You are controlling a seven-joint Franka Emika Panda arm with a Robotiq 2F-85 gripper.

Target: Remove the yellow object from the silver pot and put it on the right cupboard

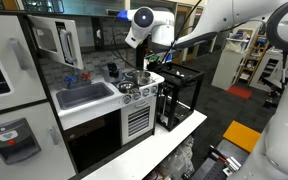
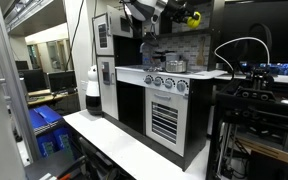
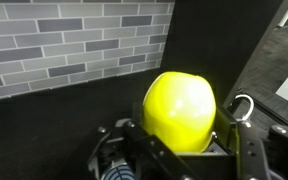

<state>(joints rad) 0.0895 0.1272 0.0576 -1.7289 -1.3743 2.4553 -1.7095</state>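
My gripper (image 3: 180,128) is shut on the yellow object (image 3: 179,108), a bright rounded ball that fills the space between the fingers in the wrist view. In an exterior view the yellow object (image 2: 193,17) hangs high above the toy kitchen's counter, at the gripper (image 2: 185,15), near the dark upper part of the kitchen. The silver pot (image 1: 136,77) stands on the stove top below the arm; it also shows in an exterior view (image 2: 173,65). Behind the ball the wrist view shows a grey brick backsplash (image 3: 64,40) and a dark panel (image 3: 209,45).
The white toy kitchen has a grey sink basin (image 1: 84,95), an oven front (image 2: 165,118) and a white-door cupboard (image 1: 62,40). A black open-frame cabinet (image 1: 179,97) stands beside the stove. Shelves and lab clutter lie behind.
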